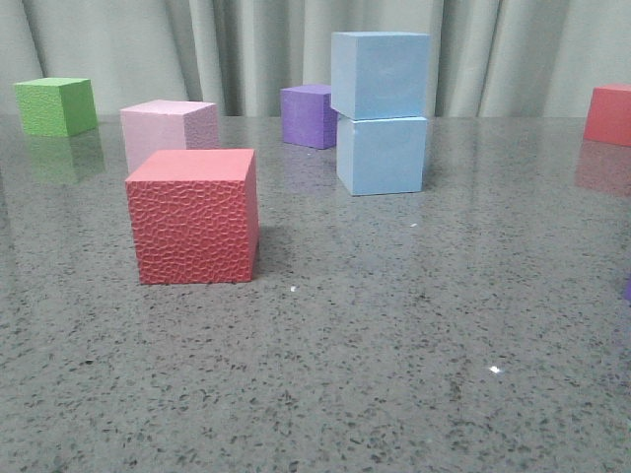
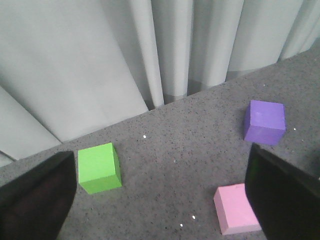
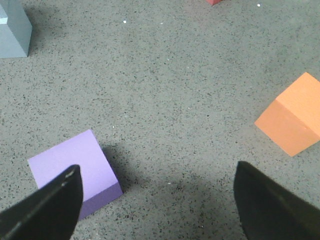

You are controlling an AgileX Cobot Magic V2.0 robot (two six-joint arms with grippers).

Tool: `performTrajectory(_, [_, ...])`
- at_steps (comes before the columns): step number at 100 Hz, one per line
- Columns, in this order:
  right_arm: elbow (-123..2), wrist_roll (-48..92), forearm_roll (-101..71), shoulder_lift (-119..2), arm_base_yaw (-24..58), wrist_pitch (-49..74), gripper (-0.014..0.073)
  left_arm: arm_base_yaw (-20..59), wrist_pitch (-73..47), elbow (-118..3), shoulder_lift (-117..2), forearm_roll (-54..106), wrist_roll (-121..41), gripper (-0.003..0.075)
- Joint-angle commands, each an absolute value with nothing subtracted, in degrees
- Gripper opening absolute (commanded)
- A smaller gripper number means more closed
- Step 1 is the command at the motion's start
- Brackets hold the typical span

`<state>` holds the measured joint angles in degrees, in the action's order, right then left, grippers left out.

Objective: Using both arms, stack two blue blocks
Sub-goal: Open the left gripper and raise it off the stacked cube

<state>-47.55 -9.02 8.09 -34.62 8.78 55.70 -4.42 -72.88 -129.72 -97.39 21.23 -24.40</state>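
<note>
One matte pale-blue foam cube (image 1: pixel 381 75) is stacked on another (image 1: pixel 382 155) on the speckled counter (image 1: pixel 394 335); an orange foam cube (image 3: pixel 292 115) is seen only from the right wrist; both fingers pairs are spread apart, empty.

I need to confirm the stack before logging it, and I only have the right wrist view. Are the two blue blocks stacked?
Observer: Yes. In the front view one blue block sits on the other blue block, its edges a little out of line with the lower one's.
Operator: Is either gripper touching them?
Observer: No. The left gripper is open, with a green cube and a pink cube on the table between its fingers.
Operator: Anything close to the stack?
Observer: A purple cube stands just behind it, to its left.
</note>
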Motion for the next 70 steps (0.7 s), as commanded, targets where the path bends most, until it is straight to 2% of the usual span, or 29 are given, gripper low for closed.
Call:
performTrajectory(1, [-48.8, -8.6, 8.7, -34.7, 8.5, 51.9, 0.0610, -4.5, -72.4, -127.2, -92.2, 22.5, -23.8, 0.0639])
performTrajectory(30, [-48.8, -8.6, 8.7, -34.7, 8.5, 51.9, 0.0610, -4.5, -62.9, -105.0, -78.5, 20.0, -23.8, 0.0639])
performTrajectory(70, [-48.8, -8.6, 8.7, -34.7, 8.5, 51.7, 0.0610, -4.5, -49.7, -70.3, -53.3, 19.8, -23.8, 0.0639])
